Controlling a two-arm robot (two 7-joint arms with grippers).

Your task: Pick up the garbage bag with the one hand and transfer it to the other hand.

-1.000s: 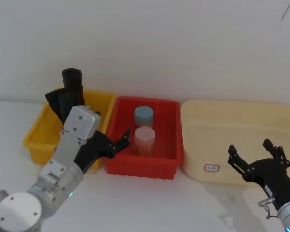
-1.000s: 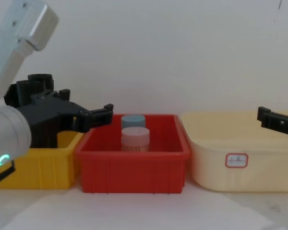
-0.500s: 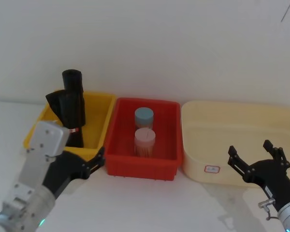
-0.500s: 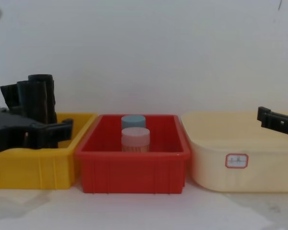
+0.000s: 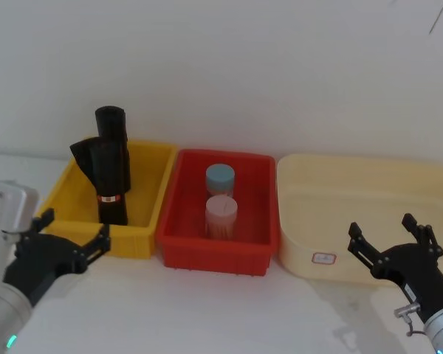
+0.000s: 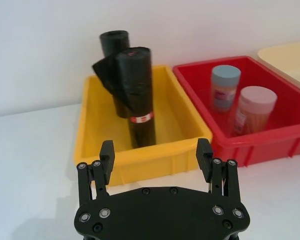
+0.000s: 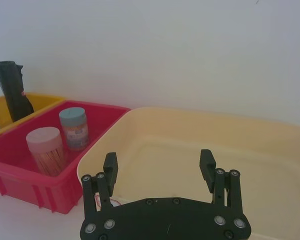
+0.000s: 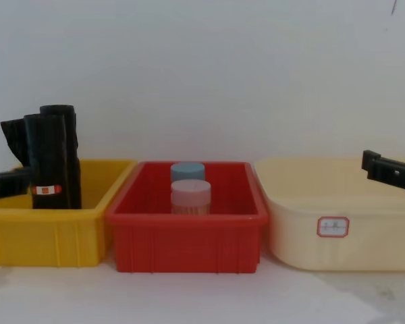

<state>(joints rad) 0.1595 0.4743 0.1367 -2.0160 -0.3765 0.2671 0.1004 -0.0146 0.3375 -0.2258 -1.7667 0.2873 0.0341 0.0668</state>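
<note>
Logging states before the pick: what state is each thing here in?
garbage bag: standing in yellow bin, ungrasped.
slimmer roll: standing behind it.
left gripper: open, empty, before yellow bin.
right gripper: open, empty, by cream tub.
blue-lidded jar: upright, closed, in red bin.
pink-lidded jar: upright, closed, same bin.

Upright garbage bag (image 6: pixel 139 95) in yellow bin (image 6: pixel 155 161)

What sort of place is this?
Probably a robot test bench: a white table against a plain wall, a yellow bin, red bin and cream tub in a row, and the left gripper and right gripper open in front of them.
</note>
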